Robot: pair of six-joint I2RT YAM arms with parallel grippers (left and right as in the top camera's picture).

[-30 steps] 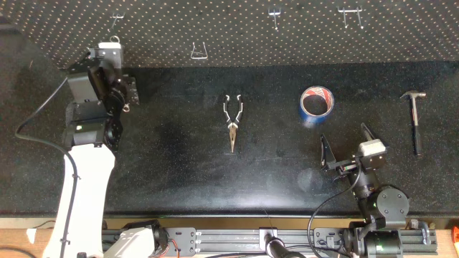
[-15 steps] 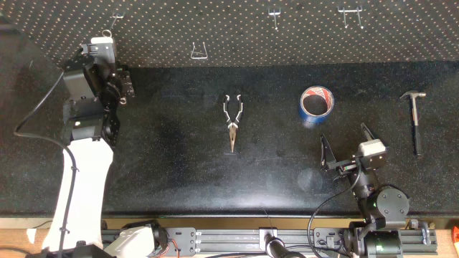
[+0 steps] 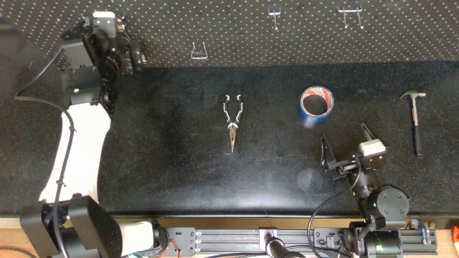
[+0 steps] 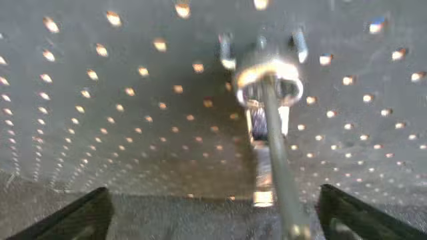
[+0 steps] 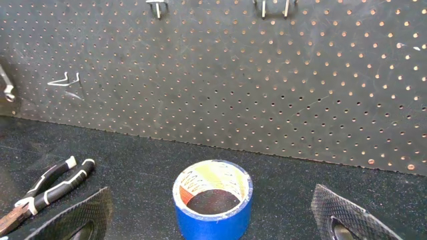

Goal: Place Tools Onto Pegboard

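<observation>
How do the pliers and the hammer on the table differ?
The pliers lie mid-table; the hammer lies at the right end. The pliers have two spread handles toward the pegboard, the hammer one straight handle with its head that way. Both lie flat on the black mat, not yet hung.

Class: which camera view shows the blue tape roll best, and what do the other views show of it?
The right wrist view: the blue tape roll sits close and central, its open core visible. The top view shows it small, as a ring from above. The left wrist view faces the pegboard.
</observation>
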